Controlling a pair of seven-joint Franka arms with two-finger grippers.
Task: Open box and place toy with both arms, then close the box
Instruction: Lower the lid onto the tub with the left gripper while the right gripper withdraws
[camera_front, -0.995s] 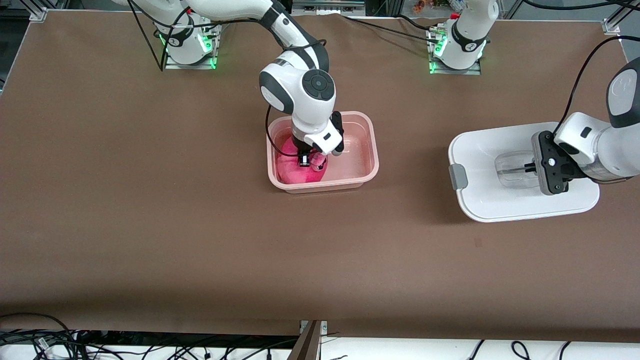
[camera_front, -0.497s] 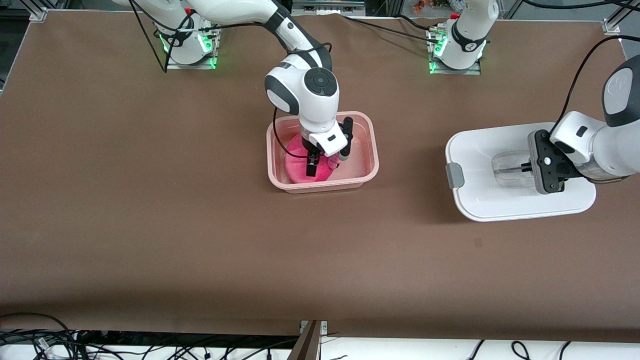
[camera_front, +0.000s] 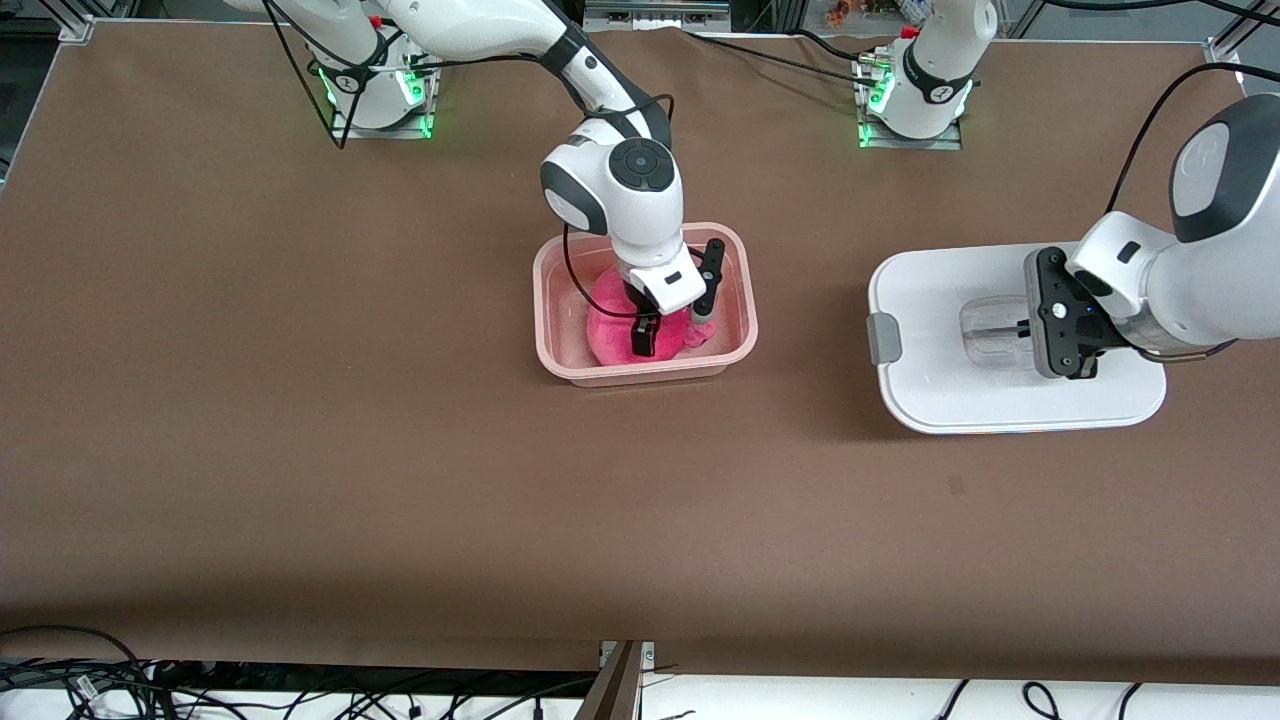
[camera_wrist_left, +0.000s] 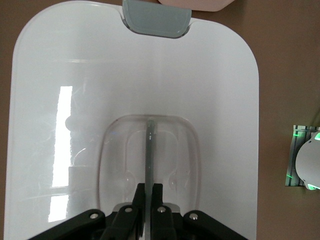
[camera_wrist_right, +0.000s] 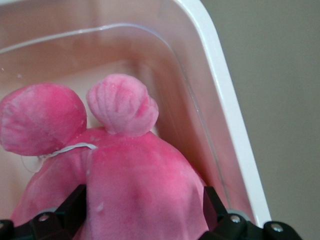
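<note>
The pale pink tub of the box stands open mid-table. The hot-pink toy lies inside it, toward the right arm's end. My right gripper is down in the tub, its fingers spread wide on either side of the toy, beside the tub wall. My left gripper is shut on the clear handle of the white lid and holds it level well above the table, toward the left arm's end. In the left wrist view my left gripper pinches the handle's thin bar.
A grey clip sits on the lid's edge that faces the tub; it also shows in the left wrist view, with a tub corner past it. Brown table spreads round the tub. Cables lie along the near edge.
My right gripper has opened off the toy's nub and shifted along the tub; the toy now rests more toward the middle. My left gripper has carried the lid toward the tub.
</note>
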